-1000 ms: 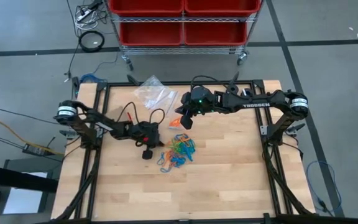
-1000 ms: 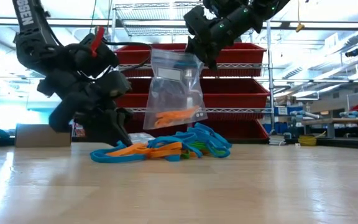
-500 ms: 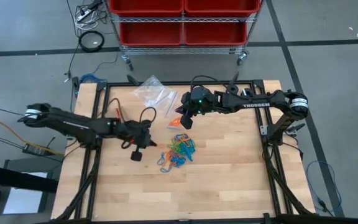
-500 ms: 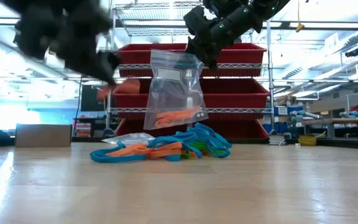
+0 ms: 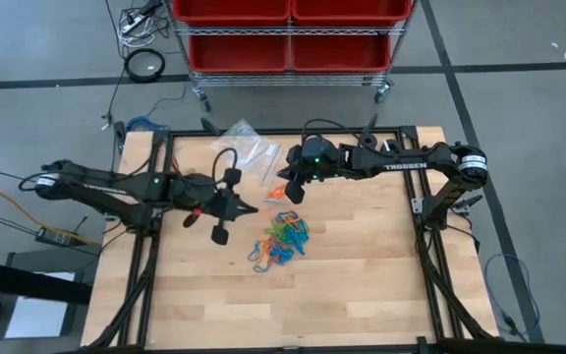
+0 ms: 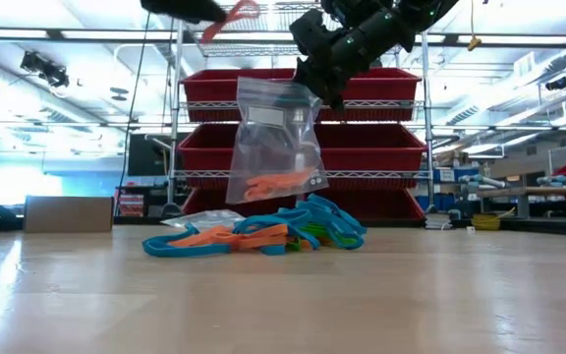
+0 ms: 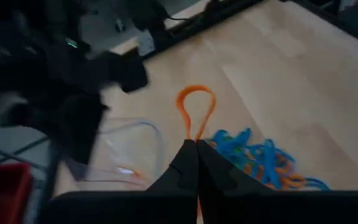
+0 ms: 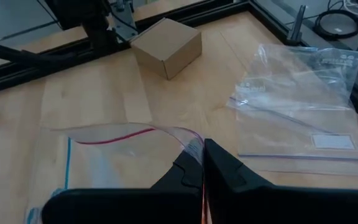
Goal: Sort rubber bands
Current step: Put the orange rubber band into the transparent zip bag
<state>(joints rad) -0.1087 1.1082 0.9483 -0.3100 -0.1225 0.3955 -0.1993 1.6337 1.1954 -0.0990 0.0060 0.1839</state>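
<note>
Above table, left claw (image 7: 196, 144) pinches orange band (image 7: 196, 112).

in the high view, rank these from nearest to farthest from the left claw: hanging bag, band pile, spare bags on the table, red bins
From the left claw, shut on an orange rubber band:
1. Hanging bag, just right of it, held by the right claw.
2. Band pile, toward the table's middle; close to the bag's distance.
3. Spare bags, at the far edge.
4. Red bins, beyond the table.
</note>
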